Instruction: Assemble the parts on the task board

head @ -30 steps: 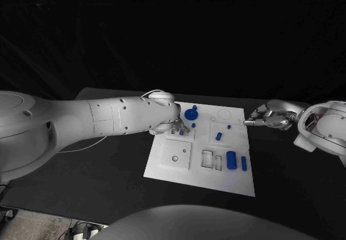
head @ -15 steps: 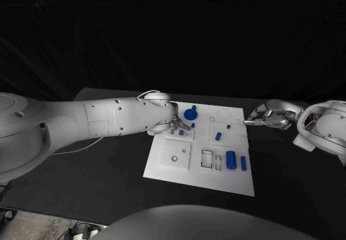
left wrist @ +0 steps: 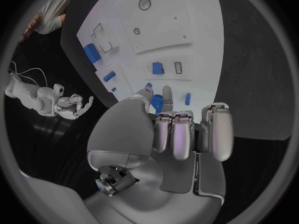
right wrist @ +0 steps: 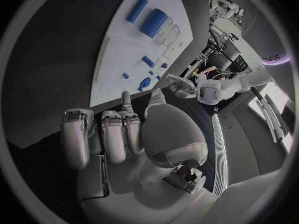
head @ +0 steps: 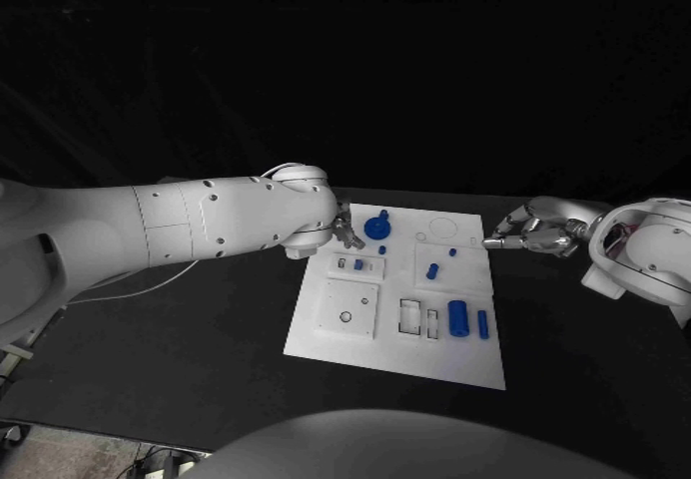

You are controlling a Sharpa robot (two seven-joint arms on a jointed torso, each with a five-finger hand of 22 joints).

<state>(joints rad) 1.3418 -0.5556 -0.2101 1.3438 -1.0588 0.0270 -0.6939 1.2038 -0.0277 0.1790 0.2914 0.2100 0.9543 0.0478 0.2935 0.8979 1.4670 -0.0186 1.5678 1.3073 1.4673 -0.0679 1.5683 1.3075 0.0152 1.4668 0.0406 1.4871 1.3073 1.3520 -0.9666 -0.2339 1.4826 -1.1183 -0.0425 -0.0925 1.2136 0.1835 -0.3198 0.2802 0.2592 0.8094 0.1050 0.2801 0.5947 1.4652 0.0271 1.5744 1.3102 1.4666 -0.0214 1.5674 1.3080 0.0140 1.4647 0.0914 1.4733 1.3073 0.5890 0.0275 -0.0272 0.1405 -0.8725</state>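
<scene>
Left hand [head: 340,232] at board's [head: 388,344] far-left corner, just beside round blue part [head: 377,227], fingers [left wrist: 185,134] curled, holding nothing. Right hand [head: 525,236] off board's right edge, curled, empty. Best to spread fingers, centre over part, then close.

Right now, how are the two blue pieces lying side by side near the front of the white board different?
The fat blue piece is thicker and longer; the thin blue piece is slimmer and shorter, and lies nearer the white board's right edge. Both are blue, rounded and lie flat, pointing the same way.
</scene>
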